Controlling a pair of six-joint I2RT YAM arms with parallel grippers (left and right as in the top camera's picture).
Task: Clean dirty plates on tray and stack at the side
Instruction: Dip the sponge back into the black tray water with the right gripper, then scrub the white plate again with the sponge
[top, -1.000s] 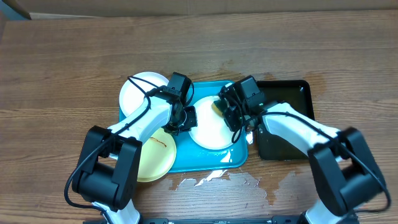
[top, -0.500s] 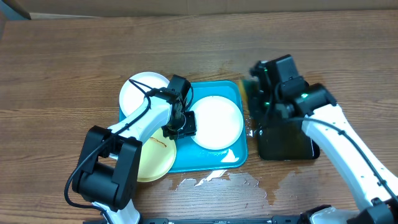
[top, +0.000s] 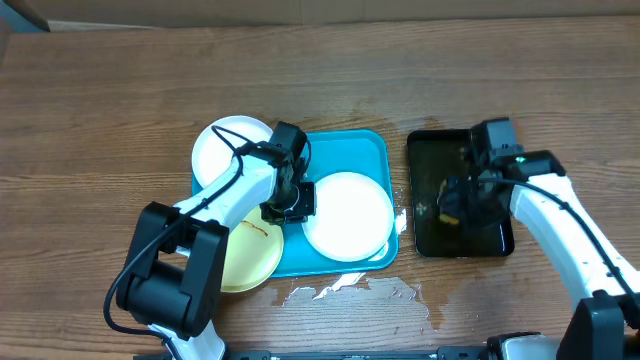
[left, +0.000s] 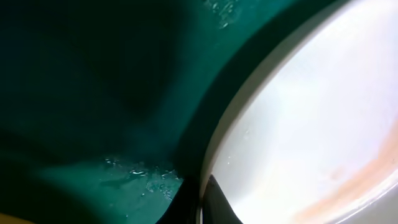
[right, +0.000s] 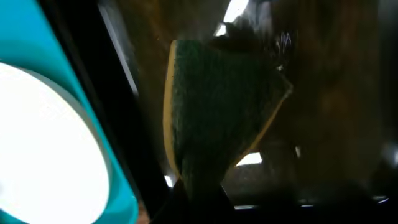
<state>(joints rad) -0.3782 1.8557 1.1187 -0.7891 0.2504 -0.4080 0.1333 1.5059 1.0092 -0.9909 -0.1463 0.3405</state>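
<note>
The turquoise tray carries a white plate, which lies toward its right front corner. My left gripper is shut on that plate's left rim; in the left wrist view the rim runs down between the dark fingers. A second white plate overlaps the tray's back left corner. At the tray's front left lies a pale yellow plate with a thin dark smear. My right gripper hangs over the black tray, shut on a green and yellow sponge.
Water is spilled on the wooden table just in front of the turquoise tray. The black tray looks wet and stands close beside the turquoise tray's right edge. A cardboard edge runs along the back of the table.
My right arm has carried the sponge off the white plate and rightward over the black tray. The white plate has slid slightly right and forward. The left gripper stays at its rim.
</note>
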